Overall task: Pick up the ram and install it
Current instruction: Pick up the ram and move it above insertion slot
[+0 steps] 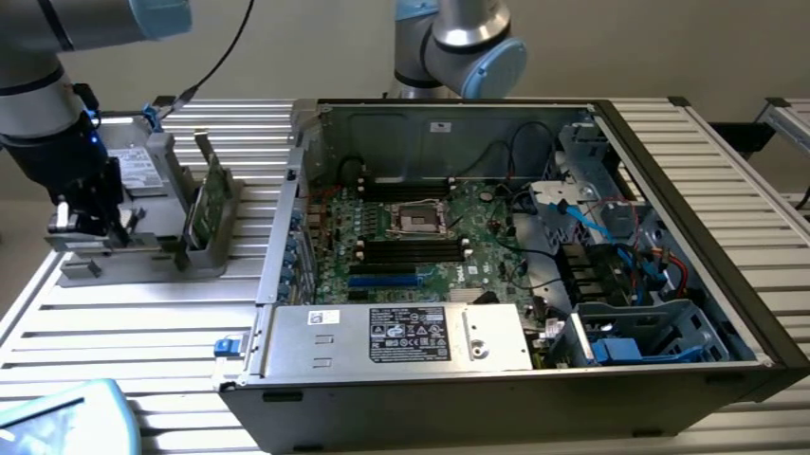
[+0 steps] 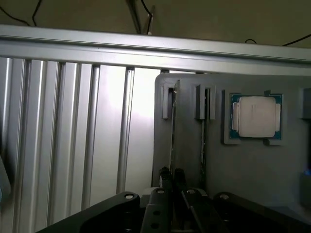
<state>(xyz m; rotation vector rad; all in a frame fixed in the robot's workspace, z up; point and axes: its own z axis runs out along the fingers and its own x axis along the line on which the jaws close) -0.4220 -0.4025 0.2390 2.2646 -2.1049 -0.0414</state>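
The ram (image 1: 211, 194), a narrow green board, stands upright in the grey holder (image 1: 133, 261) on the exterior view's left. My gripper (image 1: 89, 223) hangs over the holder, at that board, toward the exterior view's left. In the wrist view my gripper (image 2: 172, 175) has its fingertips nearly together. The thin board (image 2: 173, 126) stands edge-on in a holder slot and runs away from them. I cannot tell whether they touch it. The open computer case (image 1: 708, 246) lies at the exterior view's right with its motherboard (image 1: 487, 227) and dark memory slots (image 1: 405, 251).
A square silver processor chip (image 2: 256, 116) sits in a pocket of the holder (image 2: 243, 165). A grey drive (image 1: 127, 161) lies behind the holder. A power supply box (image 1: 405, 336) fills the case's near side, with cables (image 1: 608, 227) at its far right. Slatted tabletop (image 2: 73, 145) surrounds the holder.
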